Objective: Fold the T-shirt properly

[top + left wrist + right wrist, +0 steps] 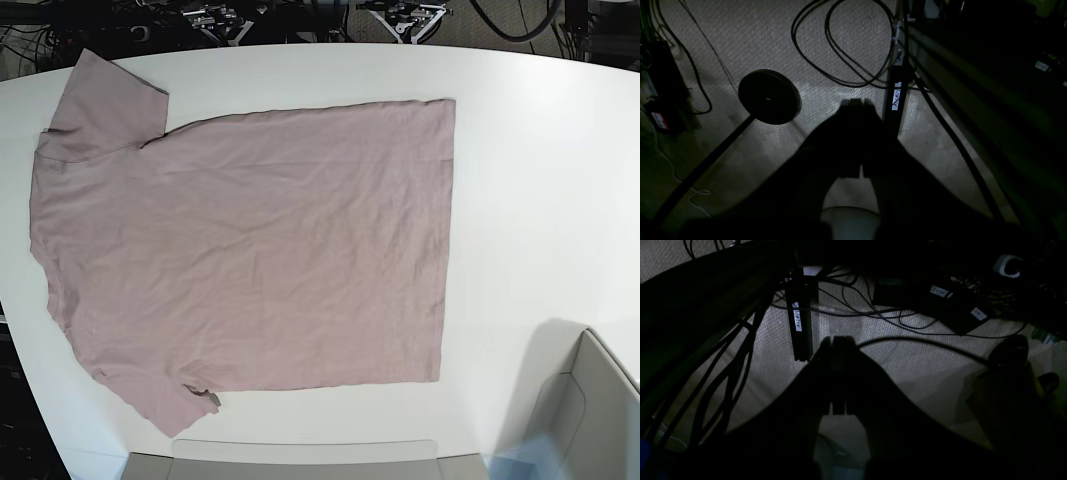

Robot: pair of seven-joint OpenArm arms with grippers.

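The dusty-pink T-shirt lies spread flat on the white table in the base view, neck side to the left and hem to the right. One sleeve sits at the top left, the other at the bottom left. Both grippers show at the top edge of the base view. In the left wrist view my left gripper is a dark silhouette, shut with nothing in it, hanging over carpet floor. My right gripper is likewise shut and holding nothing, over the floor in the right wrist view. The T-shirt is out of both wrist views.
Grey boxy parts stand at the table's near edge and near right corner. On the floor are looped black cables, a round black stand base, a labelled black post and power bricks.
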